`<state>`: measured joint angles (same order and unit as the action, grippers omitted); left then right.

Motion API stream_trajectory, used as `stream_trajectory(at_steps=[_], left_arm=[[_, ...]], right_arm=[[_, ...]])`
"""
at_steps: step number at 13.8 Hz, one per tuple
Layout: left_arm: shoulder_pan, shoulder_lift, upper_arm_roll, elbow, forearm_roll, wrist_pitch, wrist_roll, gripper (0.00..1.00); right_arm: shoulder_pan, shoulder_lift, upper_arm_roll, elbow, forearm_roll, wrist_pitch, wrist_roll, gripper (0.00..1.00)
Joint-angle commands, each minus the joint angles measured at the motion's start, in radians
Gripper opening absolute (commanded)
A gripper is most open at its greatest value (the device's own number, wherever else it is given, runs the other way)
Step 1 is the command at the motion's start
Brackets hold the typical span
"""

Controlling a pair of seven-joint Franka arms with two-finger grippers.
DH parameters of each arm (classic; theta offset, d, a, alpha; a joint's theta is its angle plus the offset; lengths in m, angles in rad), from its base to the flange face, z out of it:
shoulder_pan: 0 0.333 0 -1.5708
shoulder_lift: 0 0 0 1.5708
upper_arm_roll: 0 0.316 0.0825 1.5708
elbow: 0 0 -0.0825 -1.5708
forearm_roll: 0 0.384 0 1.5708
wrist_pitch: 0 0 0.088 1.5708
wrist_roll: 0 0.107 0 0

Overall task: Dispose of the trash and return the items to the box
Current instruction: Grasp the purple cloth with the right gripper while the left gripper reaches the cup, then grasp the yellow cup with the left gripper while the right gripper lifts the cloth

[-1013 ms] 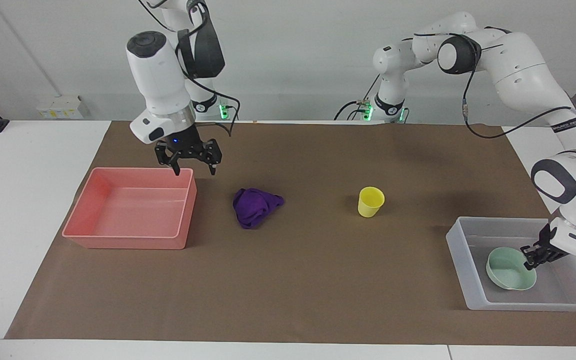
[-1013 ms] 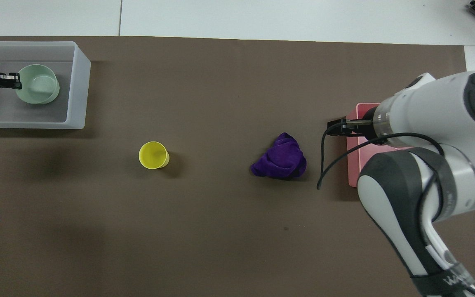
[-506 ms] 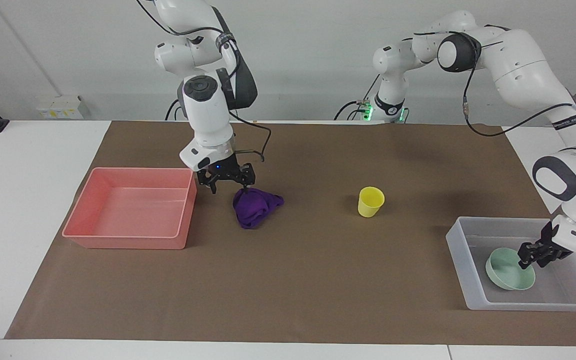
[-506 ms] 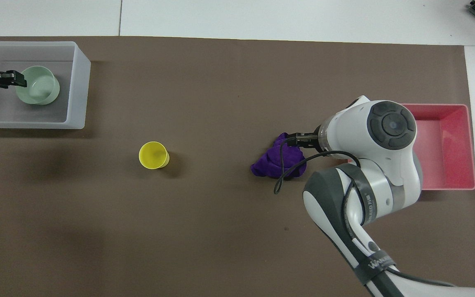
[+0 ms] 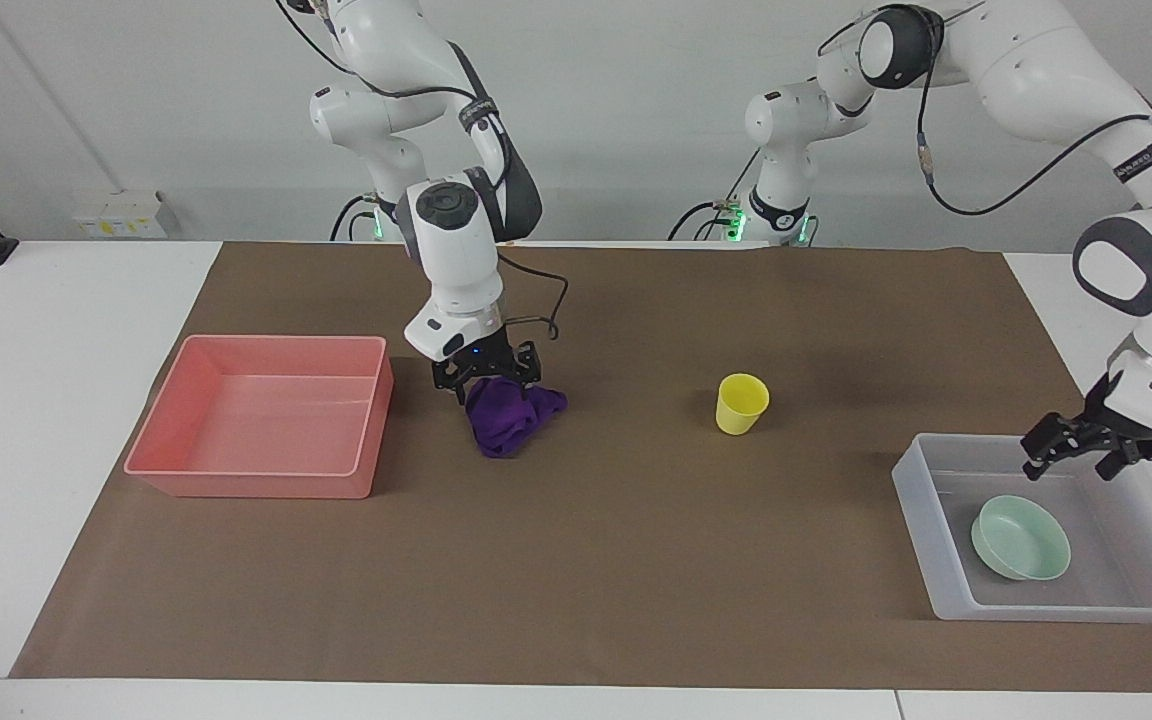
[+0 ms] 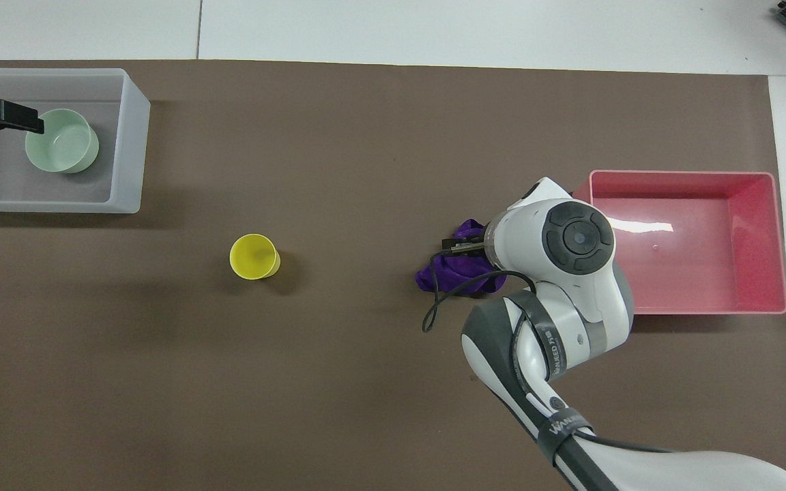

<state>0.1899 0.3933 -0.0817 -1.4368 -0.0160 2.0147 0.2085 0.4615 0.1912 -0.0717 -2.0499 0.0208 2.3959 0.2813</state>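
A: Where does the right gripper (image 5: 487, 380) sit?
B: Down on the purple cloth (image 5: 514, 418) beside the pink bin (image 5: 258, 415); its fingers are wide open.
A: And the left gripper (image 5: 1084, 450)?
B: Spread open and holding nothing, above the translucent box (image 5: 946, 585), where the green bowl (image 5: 1022, 537) lies. The yellow cup (image 5: 741, 403) stands between cloth and box.
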Motion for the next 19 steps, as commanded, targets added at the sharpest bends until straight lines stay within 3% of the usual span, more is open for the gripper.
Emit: stream_trajectory(at_steps=[1, 7, 12, 15, 16, 17, 19], left_arm=[[-0.082, -0.186, 0.014, -0.238, -0.001, 0.012, -0.085, 1.0], [-0.305, -0.273, 0.014, -0.443, 0.007, 0.131, -0.354, 0.99], [-0.368, -0.327, 0.014, -0.637, 0.007, 0.263, -0.379, 0.95], [-0.392, -0.335, 0.013, -0.703, 0.007, 0.323, -0.406, 0.94], [-0.403, -0.333, 0.013, -0.718, 0.007, 0.344, -0.414, 0.93], [-0.415, -0.332, 0.013, -0.737, 0.007, 0.37, -0.438, 0.92], [-0.422, -0.329, 0.011, -0.769, 0.007, 0.415, -0.449, 0.89]], right_arm=[[-0.003, 0.01, 0.0, -0.038, 0.002, 0.057, -0.091, 1.0], [0.011, 0.03, 0.0, -0.042, 0.002, 0.063, -0.162, 1.0], [0.026, 0.057, 0.0, -0.079, 0.002, 0.15, -0.189, 1.0], [0.029, 0.063, 0.0, -0.102, 0.002, 0.177, -0.206, 0.41], [0.029, 0.065, 0.0, -0.102, 0.004, 0.177, -0.2, 0.09], [0.031, 0.065, 0.0, -0.101, 0.004, 0.174, -0.189, 0.0], [0.034, 0.057, 0.0, -0.095, 0.004, 0.163, -0.149, 0.0]])
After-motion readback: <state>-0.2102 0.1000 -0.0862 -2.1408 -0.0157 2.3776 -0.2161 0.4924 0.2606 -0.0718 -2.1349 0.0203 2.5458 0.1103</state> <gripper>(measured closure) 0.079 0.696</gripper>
